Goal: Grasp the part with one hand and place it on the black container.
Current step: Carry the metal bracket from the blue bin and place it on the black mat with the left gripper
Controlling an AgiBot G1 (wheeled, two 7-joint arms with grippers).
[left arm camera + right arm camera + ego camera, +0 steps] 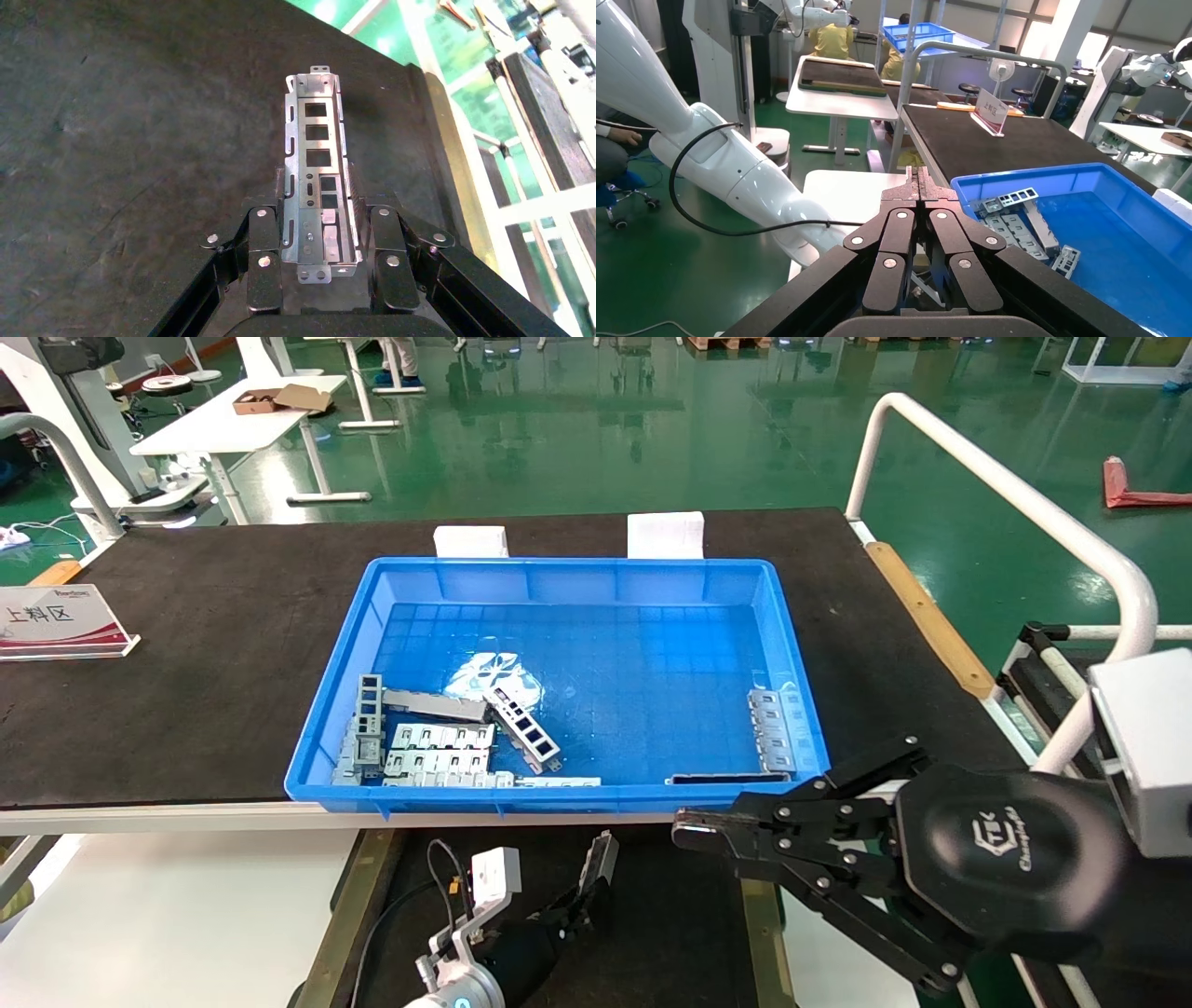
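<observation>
My left gripper (585, 887) is low at the front, over the black container (670, 924), a shallow tray with a black floor and olive-brass rails. It is shut on the part (601, 859), a long silver channel strip with rectangular cutouts. In the left wrist view the part (314, 140) sticks out forward between the fingers of that gripper (320, 210), just above the tray's black floor (126, 154). I cannot tell whether the part touches the floor. My right gripper (691, 828) is shut and empty, hovering at the blue bin's front right corner; it also shows in the right wrist view (918, 177).
The blue bin (559, 570) stands on the black mat behind the tray. It holds several silver metal pieces at front left (438, 747) and one by the right wall (771, 728). A sign (56, 621) stands far left. A white rail (1024, 505) runs along the right.
</observation>
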